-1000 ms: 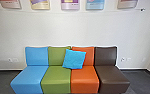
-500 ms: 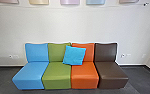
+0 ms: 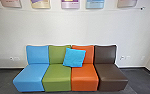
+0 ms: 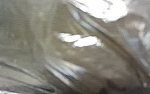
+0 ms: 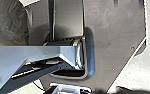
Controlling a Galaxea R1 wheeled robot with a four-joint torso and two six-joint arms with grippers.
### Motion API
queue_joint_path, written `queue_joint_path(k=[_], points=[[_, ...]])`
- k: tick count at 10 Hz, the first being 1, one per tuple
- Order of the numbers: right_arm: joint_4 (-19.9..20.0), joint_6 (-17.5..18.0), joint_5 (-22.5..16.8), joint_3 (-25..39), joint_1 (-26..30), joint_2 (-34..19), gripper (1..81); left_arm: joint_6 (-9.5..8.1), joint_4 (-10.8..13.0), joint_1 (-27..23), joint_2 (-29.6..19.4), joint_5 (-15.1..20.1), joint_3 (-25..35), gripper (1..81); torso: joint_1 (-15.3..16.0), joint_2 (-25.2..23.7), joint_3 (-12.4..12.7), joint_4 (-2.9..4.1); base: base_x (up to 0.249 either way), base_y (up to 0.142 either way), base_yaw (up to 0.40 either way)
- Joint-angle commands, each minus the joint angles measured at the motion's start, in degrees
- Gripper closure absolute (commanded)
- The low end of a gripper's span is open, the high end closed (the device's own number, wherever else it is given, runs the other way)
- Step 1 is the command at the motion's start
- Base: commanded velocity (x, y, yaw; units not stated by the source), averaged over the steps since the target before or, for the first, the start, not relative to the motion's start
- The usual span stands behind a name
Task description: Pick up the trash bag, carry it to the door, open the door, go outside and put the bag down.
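Observation:
Close up in the left wrist view, the trash bag (image 4: 91,58) shows as shiny, creased, see-through plastic with bright glints and brownish contents. Part of the same kind of plastic, the bag (image 5: 7,23), also appears in the right wrist view, beside the robot's dark base plate. How the bag is held cannot be told from these views, and whether either gripper is open or shut cannot be made out.
A row of joined seats stands against a white wall (image 3: 73,27): blue (image 3: 31,75), green (image 3: 56,75), orange (image 3: 84,75) and brown (image 3: 111,75). A light blue cushion (image 3: 74,57) leans on the backrests. Pictures (image 3: 70,3) hang above, over a dark floor (image 3: 143,81).
The whole head view has shifted down and then back up, so the camera has moved. The seats look slightly smaller than a second ago.

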Motion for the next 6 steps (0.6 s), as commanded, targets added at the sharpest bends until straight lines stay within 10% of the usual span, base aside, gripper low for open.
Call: queue_joint_path(k=[1,6], points=[[-0.16,-0.14,-3.92,0.29,1.94,-0.09,1.0,0.14,0.12,-2.29,-0.23,4.31,-0.15,81.1,0.0,-0.02,-0.26,0.0,0.0,0.0,0.0],[-0.16,-0.22,-3.92,-0.32,1.94,0.44,1.0,0.05,0.12,-2.29,0.04,2.73,-1.03,81.1,-0.22,0.02,2.86,0.0,0.0,0.0,0.0]])
